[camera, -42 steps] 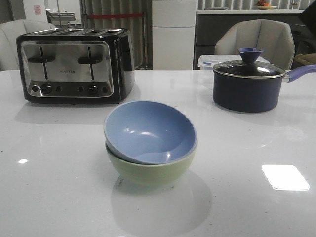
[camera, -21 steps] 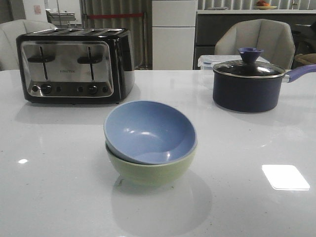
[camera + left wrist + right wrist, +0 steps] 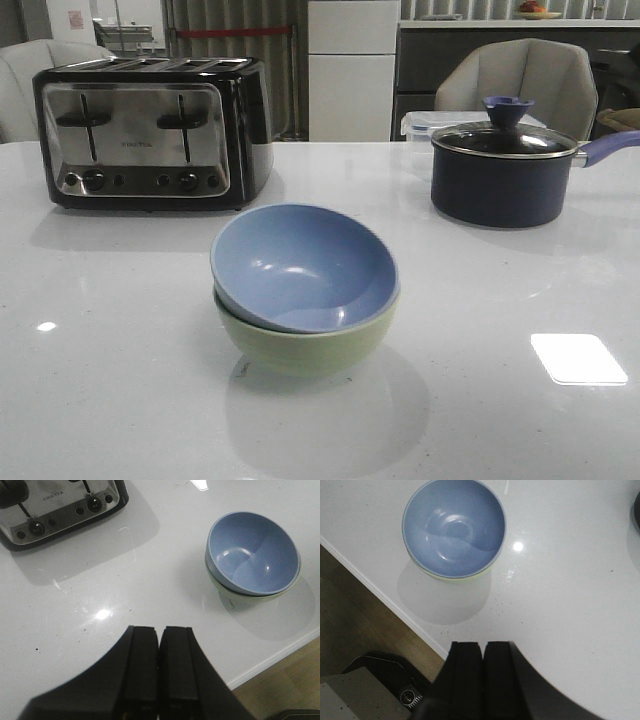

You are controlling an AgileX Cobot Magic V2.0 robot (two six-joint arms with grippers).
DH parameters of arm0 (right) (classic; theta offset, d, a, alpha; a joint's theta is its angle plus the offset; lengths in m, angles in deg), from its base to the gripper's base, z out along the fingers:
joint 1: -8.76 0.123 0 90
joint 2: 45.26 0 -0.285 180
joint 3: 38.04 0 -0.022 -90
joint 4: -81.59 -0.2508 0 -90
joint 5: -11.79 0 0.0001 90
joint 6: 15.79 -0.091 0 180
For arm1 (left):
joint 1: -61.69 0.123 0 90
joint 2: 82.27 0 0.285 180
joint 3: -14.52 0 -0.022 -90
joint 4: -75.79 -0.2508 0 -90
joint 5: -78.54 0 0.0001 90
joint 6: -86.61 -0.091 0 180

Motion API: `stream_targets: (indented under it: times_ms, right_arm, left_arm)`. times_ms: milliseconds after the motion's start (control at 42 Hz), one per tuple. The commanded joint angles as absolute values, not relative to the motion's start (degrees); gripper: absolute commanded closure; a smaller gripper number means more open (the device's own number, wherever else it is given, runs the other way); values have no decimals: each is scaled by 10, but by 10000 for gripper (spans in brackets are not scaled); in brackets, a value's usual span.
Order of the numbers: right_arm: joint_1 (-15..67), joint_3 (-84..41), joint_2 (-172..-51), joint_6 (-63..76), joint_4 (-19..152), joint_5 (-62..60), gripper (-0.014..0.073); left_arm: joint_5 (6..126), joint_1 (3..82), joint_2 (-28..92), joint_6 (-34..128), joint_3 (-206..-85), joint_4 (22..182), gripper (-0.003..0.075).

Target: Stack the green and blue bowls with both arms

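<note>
Stack looks done: blue bowl (image 3: 300, 262) nested in green bowl (image 3: 305, 340), slightly tilted, mid-desk (image 3: 110, 380).

Left gripper (image 3: 159, 670) and right gripper (image 3: 483, 680) both pressed closed, empty, held above the desk well clear of the bowls. Toaster (image 3: 150, 130) and saucepan (image 3: 505, 170) sit behind, untouched. Judged: nothing left but parking the arms; maybe seat the blue bowl level.

"FINETEK", as far as legible, on the toaster (image 3: 52, 505) front panel, no other readable text
</note>
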State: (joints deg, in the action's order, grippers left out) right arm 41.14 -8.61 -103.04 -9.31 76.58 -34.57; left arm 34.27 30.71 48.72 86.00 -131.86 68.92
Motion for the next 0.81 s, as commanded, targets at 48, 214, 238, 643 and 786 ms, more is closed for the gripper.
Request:
stream_targets:
  times_ms: [48,214,238,643,786]
  right_arm:
    - [408,-101,-1027,-93,771,-310,540]
    - [408,-101,-1027,-93,771,-310,540]
    - [408,-101,-1027,-93,771,-310,540]
    - [408,-101,-1027,-93,771,-311,540]
    - [408,-101,-1027,-93,771,-311,540]
  left_arm:
    - [385,303,489,866,-1334,690,627]
    - [387,303,491,866,-1332,690,627]
    - [387,303,496,866,-1332,690,627]
    - [598,497,721,866,-1150,750,626]
    - [663,545,819,866,-1059,752,626]
